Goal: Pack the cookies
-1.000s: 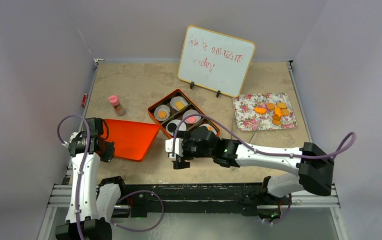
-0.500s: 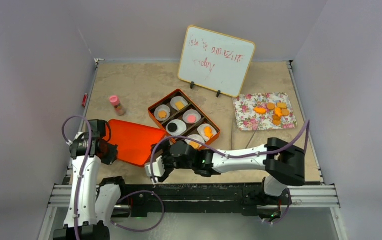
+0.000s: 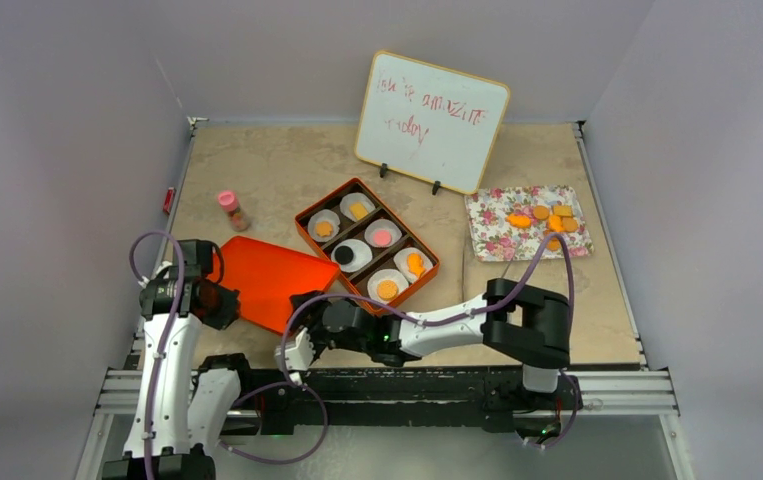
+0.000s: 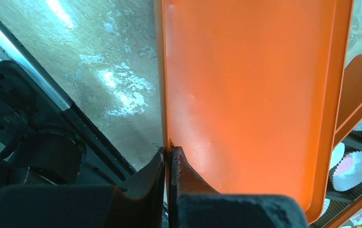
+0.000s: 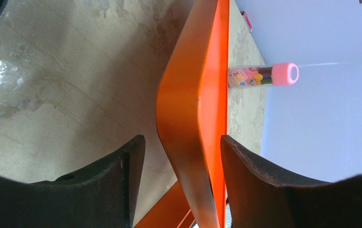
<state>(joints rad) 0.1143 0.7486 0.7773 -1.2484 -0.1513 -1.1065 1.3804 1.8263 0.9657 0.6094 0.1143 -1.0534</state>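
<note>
The cookies lie in two places. Several sit in white paper cups inside the orange compartment box: orange ones, a pink one and a black one. More orange cookies rest on the floral tray. My left gripper is shut on the edge of the flat orange lid, and holds it left of the box. My right gripper is open at the lid's near corner, with the lid's edge standing between its fingers.
A whiteboard stands on an easel at the back. A pink-capped bottle stands left of the box and shows beyond the lid in the right wrist view. The table's near rail runs close below both grippers.
My right arm has swung left from the box's near end to the lid's near corner, and its jaws have narrowed around the edge. The left gripper keeps its hold, shifted slightly.
</note>
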